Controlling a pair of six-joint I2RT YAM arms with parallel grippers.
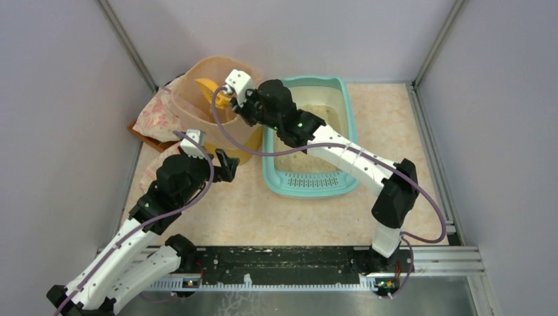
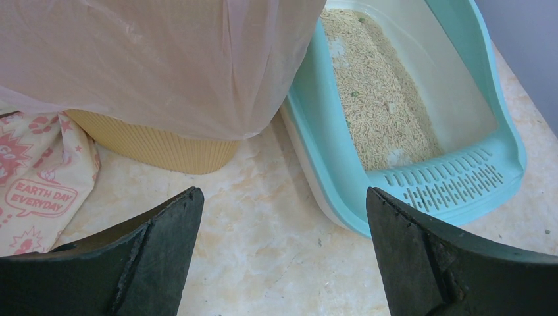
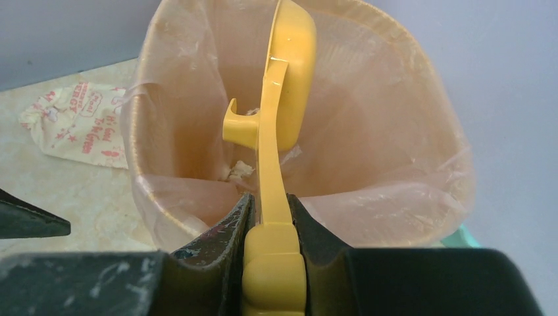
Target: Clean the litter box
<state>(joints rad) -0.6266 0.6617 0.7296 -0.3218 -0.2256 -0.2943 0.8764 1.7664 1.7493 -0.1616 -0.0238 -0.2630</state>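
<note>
The teal litter box [image 1: 342, 105] with beige litter and a slotted grille [image 1: 309, 183] lies at table centre; it also shows in the left wrist view [image 2: 507, 141]. My right gripper [image 1: 227, 99] is shut on the handle of a yellow scoop [image 3: 286, 85], held on edge over the round yellow bin [image 1: 253, 141] with its peach bag liner [image 3: 395, 151]. The scoop's head [image 1: 208, 89] is inside the bin's mouth. My left gripper [image 1: 227, 166] is open and empty, well above the table just in front of the bin, left of the litter box.
A printed pink-and-white bag [image 1: 154, 115] lies left of the bin, seen too in the left wrist view [image 2: 36, 191]. Grey walls enclose the table on three sides. The right arm spans over the litter box.
</note>
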